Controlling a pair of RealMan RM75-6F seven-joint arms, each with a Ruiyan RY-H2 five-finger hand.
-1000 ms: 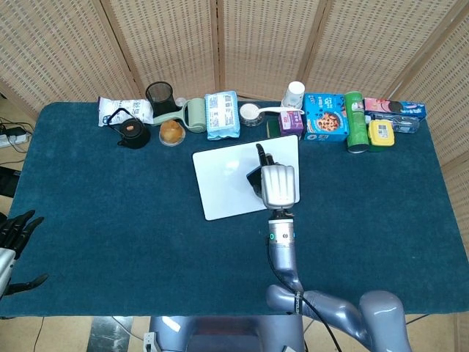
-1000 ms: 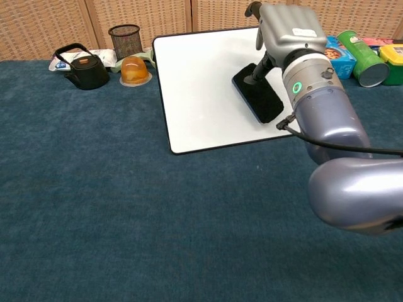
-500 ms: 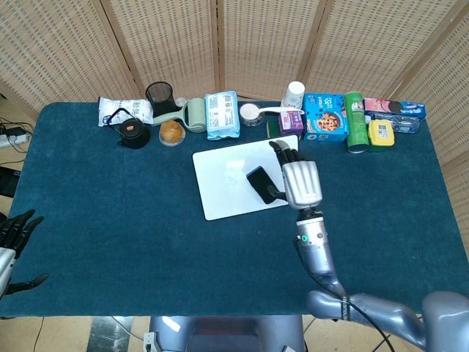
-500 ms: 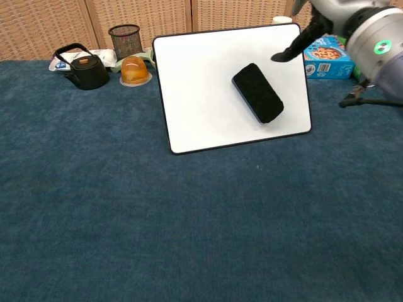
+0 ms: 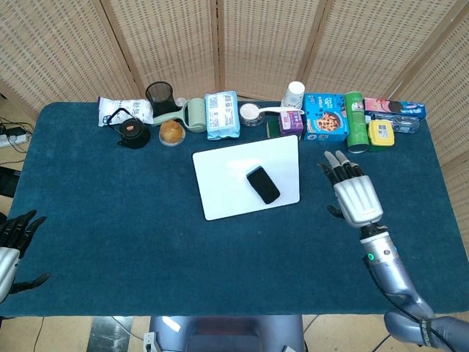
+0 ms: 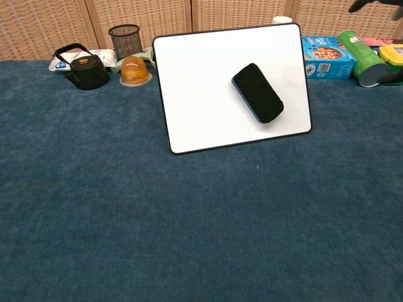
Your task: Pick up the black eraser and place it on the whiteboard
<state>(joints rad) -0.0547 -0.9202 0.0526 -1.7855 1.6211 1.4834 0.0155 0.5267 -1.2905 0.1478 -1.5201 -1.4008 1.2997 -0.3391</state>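
Blue tablecloth [image 5: 132, 213] is carrying the whiteboard [image 5: 220, 183] with the black eraser [image 5: 263, 184] lying on it, left of our empty right hand [image 5: 354, 195], whose spread fingers [image 5: 338, 166] we are judging could knock the snack boxes [image 5: 325, 117] just beyond them.

In the chest view the right hand [image 6: 371, 4] is showing only as dark fingers at the top right corner and a dark thumb at the right edge. In the head view the left hand [image 5: 15, 242] is being clipped by the left edge, its fingers [image 5: 22, 222] only partly showing. Beyond the right fingers [image 5: 339, 167], package labels are staying too small to read.
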